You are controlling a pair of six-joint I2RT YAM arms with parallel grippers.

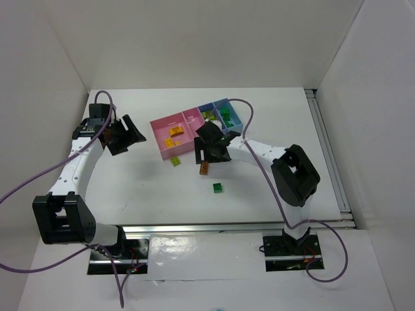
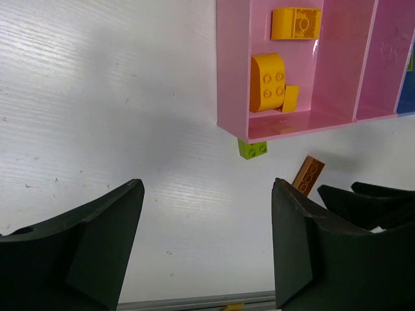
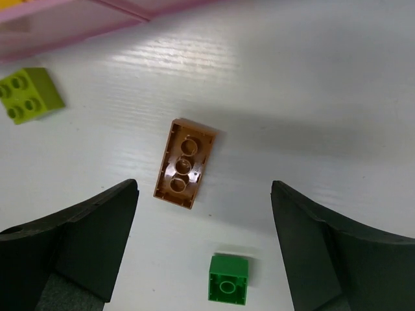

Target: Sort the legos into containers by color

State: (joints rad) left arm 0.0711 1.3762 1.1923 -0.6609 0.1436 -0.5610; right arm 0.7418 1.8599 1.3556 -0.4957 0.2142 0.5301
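Note:
Four joined bins stand mid-table: a pink one [image 1: 162, 123] holding orange-yellow bricks [image 2: 267, 81], a second pink one [image 1: 193, 118], a darker blue one [image 1: 206, 107] with lime bricks, and a light blue one [image 1: 235, 110] with dark green bricks. Loose on the table are a lime brick [image 1: 175, 161] [image 2: 252, 149] [image 3: 29, 95], a brown brick [image 1: 204, 168] [image 2: 308, 173] lying studs-down [image 3: 185, 162], and a dark green brick [image 1: 218, 188] [image 3: 228, 278]. My right gripper [image 1: 211, 155] [image 3: 204, 246] is open and empty above the brown and green bricks. My left gripper [image 1: 130, 136] [image 2: 207, 246] is open and empty, left of the bins.
White walls enclose the table on three sides. A metal rail [image 1: 327, 149] runs along the right edge and another along the front edge [image 1: 214, 227]. The right gripper's black fingers [image 2: 363, 201] show at the lower right of the left wrist view.

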